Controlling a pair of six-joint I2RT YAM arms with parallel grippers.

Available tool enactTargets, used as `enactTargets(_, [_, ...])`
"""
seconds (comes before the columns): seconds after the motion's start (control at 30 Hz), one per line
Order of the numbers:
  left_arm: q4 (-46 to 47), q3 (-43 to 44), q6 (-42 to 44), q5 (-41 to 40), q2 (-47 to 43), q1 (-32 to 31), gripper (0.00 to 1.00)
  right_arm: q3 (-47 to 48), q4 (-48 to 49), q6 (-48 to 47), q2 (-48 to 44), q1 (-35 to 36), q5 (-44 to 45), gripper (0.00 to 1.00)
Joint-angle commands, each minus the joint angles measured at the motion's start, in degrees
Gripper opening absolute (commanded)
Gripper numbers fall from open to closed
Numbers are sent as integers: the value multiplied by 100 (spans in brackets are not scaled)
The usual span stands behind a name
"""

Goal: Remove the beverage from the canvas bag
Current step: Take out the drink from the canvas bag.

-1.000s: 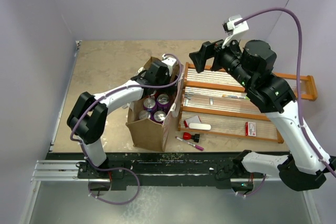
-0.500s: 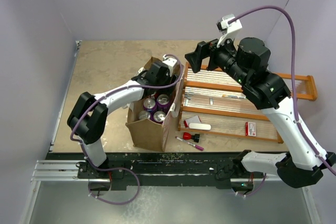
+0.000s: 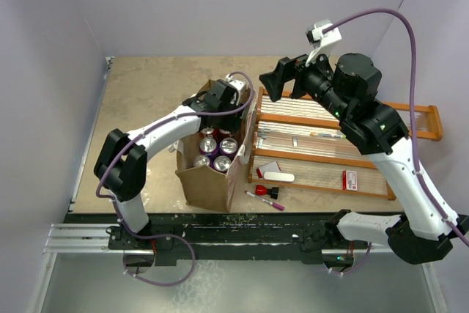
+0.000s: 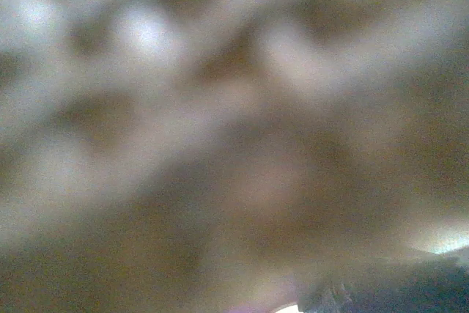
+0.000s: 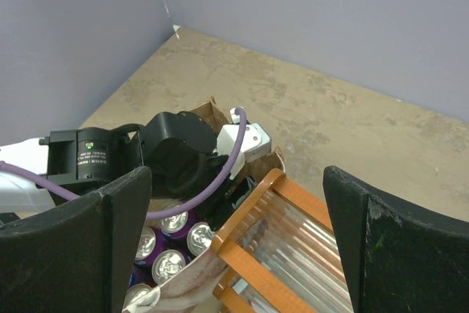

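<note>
Canvas bag (image 3: 209,181) conceals tips of left gripper (image 3: 218,104).

Lavender walls (image 3: 220,5), tan table (image 3: 146,86) (mottled)

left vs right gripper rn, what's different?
Left gripper is down in the canvas bag, by the cans; right gripper hangs raised near the far end of the orange rack. Right gripper's jaws stand wide open, empty; left gripper's jaws are hidden. Both aim toward the bag.

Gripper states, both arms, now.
Left gripper: at the bag mouth, fingers hidden; cannot tell.
Right gripper: open, holding nothing.
</note>
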Motion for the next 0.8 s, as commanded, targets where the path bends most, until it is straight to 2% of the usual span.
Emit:
enactTargets(0.0, [-990,205,-367,291,-137,-58,0,285,82,107,28,-11,76,100])
enactTargets(0.27, [-1810,915,-517,311,38,-12,0,145,286,290,-61,-11,-209,100])
enactTargets(0.57, [-2192,1414,-693,504,51,-10,0,94,346,298,-166,-13,-117,100])
enactTargets(0.77, [-2195,1432,-803,451,-144,-13,0,-54,319,360,-274,-11,-33,100])
